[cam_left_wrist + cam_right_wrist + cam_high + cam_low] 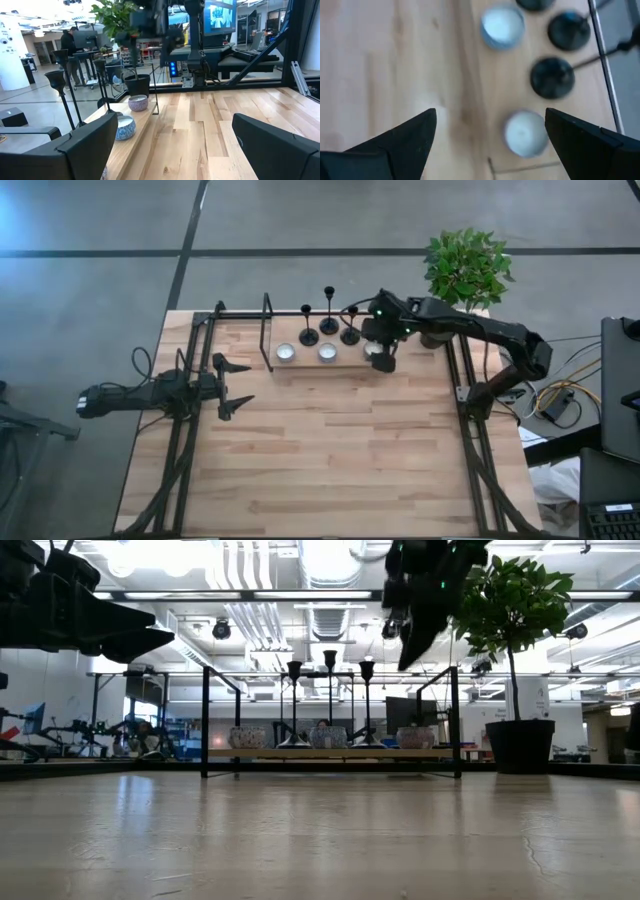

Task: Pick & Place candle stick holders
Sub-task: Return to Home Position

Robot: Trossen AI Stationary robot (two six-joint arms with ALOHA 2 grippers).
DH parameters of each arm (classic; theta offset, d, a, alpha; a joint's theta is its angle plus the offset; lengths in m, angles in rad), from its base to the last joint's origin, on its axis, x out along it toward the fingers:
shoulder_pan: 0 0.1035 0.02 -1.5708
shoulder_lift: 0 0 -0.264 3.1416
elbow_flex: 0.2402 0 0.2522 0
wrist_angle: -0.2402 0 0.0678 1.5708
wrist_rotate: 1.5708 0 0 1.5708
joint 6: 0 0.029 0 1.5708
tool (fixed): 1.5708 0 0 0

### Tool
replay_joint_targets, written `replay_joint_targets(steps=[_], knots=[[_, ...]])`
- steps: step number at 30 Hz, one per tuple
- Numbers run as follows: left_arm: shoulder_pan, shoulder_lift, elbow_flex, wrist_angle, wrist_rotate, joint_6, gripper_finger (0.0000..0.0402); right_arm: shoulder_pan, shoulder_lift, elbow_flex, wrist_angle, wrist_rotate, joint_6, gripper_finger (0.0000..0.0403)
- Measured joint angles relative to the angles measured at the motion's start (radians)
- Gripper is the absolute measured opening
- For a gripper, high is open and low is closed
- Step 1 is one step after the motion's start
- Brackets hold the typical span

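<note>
Three black candle stick holders [329, 315] stand upright on their round bases in a row on a light wooden board [345, 362] at the table's far side. They also show in the low view [330, 700]. In the right wrist view their bases [552, 77] appear from above. My right gripper [383, 356] hangs open and empty, well above the board's right end, over a small candle bowl [522, 132]. It points down and is a little to the right of the holders. My left gripper [236, 386] is open and empty at the table's left, pointing right.
Three small pale candle bowls [327, 352] sit on the board in front of the holders. A black wire frame [267, 330] stands at the board's left end. A potted green plant [465, 265] stands at the far right corner. Bare wood lies toward the near edge.
</note>
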Motion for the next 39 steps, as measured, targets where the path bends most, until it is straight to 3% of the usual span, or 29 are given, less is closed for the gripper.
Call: replay_joint_targets(steps=[7,16,24,31,39], knots=[[0.0,0.0,0.0,0.0,0.0,0.0,0.0399,0.139,-0.157,0.0,0.031,-0.002,0.175,0.0299],[0.0,0.0,0.0,0.0,0.0,0.0,0.0399,0.312,-0.363,-0.023,0.02,0.178,0.478,0.0145],[0.0,0.0,0.0,0.0,0.0,0.0,0.0399,0.379,-0.493,-0.046,-0.05,0.286,0.612,0.002],[0.0,0.0,0.0,0.0,0.0,0.0,0.0399,0.379,-0.633,-0.199,-0.063,0.296,0.71,0.0008],[0.0,0.0,0.0,0.0,0.0,0.0,0.0399,0.379,-0.872,-0.51,0.174,0.277,0.729,0.0008]])
